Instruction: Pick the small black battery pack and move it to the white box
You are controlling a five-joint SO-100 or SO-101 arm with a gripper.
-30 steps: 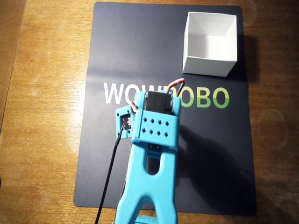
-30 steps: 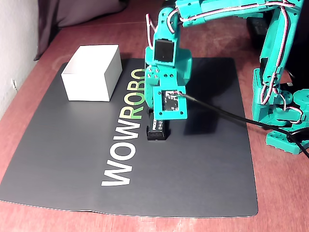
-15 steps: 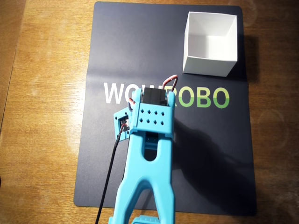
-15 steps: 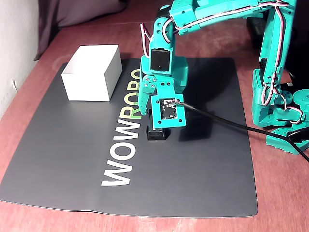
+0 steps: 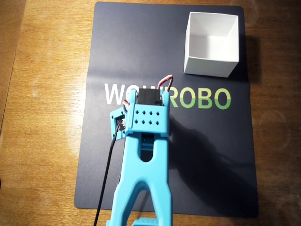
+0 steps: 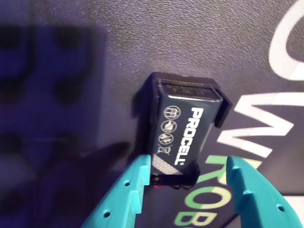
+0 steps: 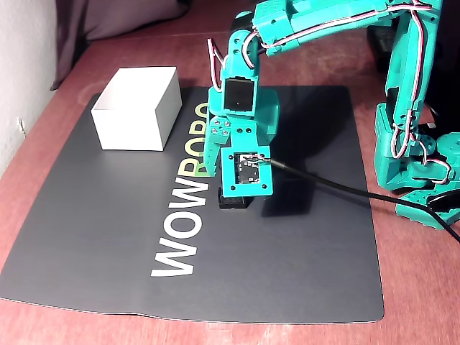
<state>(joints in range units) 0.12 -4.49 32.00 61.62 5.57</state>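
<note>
The small black battery pack (image 6: 183, 130), labelled PROCELL, lies flat on the dark mat. In the wrist view my teal gripper (image 6: 187, 162) is open, with one fingertip on each side of the pack's near end; the left one is close to its edge and the right one stands clear. In the fixed view the pack (image 7: 234, 201) shows as a black block under my lowered wrist. In the overhead view the arm (image 5: 148, 117) hides it. The white box (image 5: 209, 66) stands open and empty at the mat's far right corner, and shows at the left in the fixed view (image 7: 133, 129).
The dark WOWROBO mat (image 5: 211, 165) covers a wooden table (image 5: 42, 117). A black cable (image 5: 107, 174) runs along the arm. In the fixed view the arm's base (image 7: 410, 165) stands at the right edge of the mat (image 7: 108, 237).
</note>
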